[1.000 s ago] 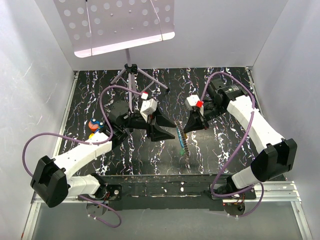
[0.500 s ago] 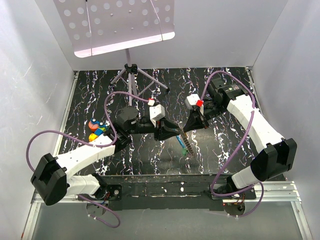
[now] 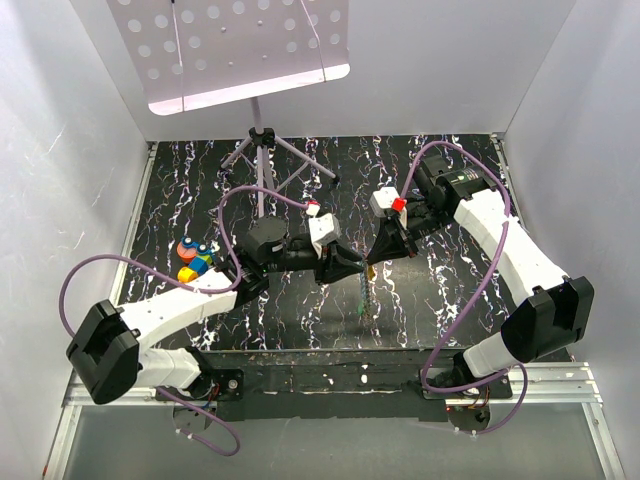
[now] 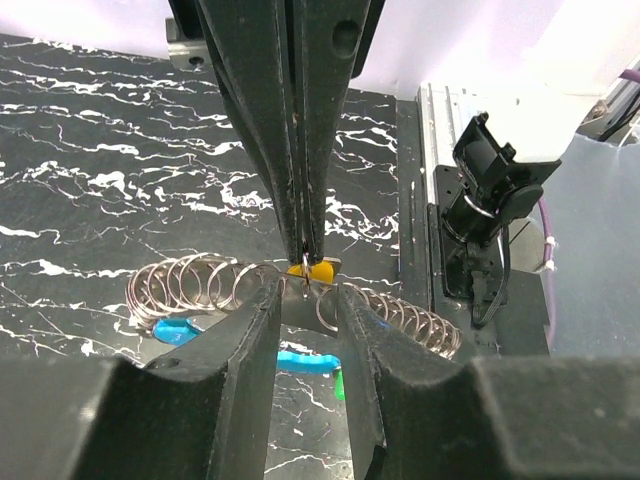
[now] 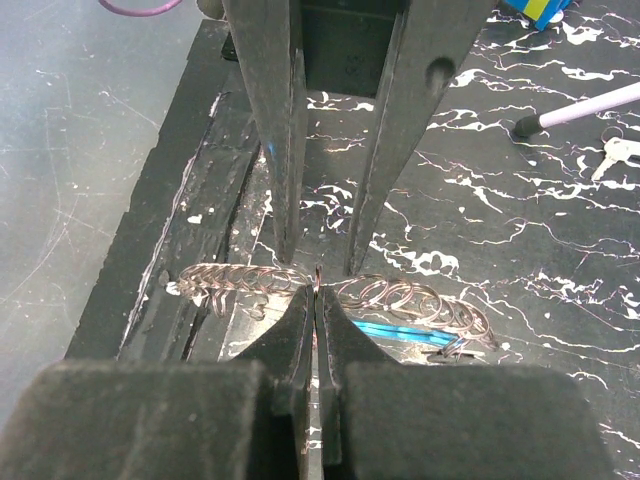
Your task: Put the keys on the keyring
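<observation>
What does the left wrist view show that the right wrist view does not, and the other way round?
Only the left wrist view: a yellow-orange key head just behind the right hand's tips, and an arm base at the far right. Only the right wrist view: what looks like a silver key lying on the table, and a stand leg. Both: the ring chain stretched sideways, the right hand shut on one ring of it, and the left hand open, one finger on each side of that grip.
</observation>
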Robot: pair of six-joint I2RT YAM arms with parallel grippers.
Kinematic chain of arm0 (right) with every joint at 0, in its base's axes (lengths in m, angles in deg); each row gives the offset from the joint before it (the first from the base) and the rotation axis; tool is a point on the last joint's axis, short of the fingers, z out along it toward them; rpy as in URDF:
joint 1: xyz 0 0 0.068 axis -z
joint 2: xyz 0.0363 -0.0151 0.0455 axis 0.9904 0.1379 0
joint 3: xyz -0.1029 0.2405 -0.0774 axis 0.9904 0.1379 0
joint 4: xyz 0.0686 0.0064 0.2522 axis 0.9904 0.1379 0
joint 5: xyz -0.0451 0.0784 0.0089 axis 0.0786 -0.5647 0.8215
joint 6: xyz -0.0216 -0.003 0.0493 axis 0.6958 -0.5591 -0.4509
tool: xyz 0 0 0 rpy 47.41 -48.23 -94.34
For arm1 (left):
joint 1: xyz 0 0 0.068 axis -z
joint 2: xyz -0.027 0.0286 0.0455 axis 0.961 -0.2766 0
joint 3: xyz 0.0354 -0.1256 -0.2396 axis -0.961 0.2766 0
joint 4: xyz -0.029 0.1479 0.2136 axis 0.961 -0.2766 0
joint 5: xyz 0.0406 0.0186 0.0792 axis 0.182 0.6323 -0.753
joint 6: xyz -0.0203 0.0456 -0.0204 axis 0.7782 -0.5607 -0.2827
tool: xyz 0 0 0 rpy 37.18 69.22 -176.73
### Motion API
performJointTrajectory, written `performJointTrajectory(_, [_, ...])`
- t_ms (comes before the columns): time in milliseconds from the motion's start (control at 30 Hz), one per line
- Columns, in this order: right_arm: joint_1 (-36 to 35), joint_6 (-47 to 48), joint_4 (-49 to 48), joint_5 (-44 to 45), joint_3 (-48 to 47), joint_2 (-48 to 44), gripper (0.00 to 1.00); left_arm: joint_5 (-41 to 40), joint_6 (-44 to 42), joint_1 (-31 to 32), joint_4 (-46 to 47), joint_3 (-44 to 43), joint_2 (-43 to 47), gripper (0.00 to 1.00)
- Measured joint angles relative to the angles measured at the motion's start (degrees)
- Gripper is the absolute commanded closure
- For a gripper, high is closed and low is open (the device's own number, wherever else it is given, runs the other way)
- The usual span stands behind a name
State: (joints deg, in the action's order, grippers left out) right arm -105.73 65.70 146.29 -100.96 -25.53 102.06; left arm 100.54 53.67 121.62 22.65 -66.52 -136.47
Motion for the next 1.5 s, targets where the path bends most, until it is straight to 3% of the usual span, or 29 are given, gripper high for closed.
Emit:
performJointTrajectory(733, [0.0, -1.6, 0.0, -0.8, -0.2, 0.0, 0.99, -2.6, -0.7, 0.9, -0.1, -0.3, -1.1, 0.75])
performJointTrajectory(1267, [0.0, -2.8, 0.0, -0.9, -0.2, 0.0, 0.99, -2.2, 0.1, 1.3, 1.3, -0.3, -0.9, 0.91])
performJointTrajectory(1500, [0.0, -3.9, 0.0, -0.9, -0.2, 0.0, 0.99, -1.9, 0.1, 1.3, 0.1, -1.0, -1.0, 0.90])
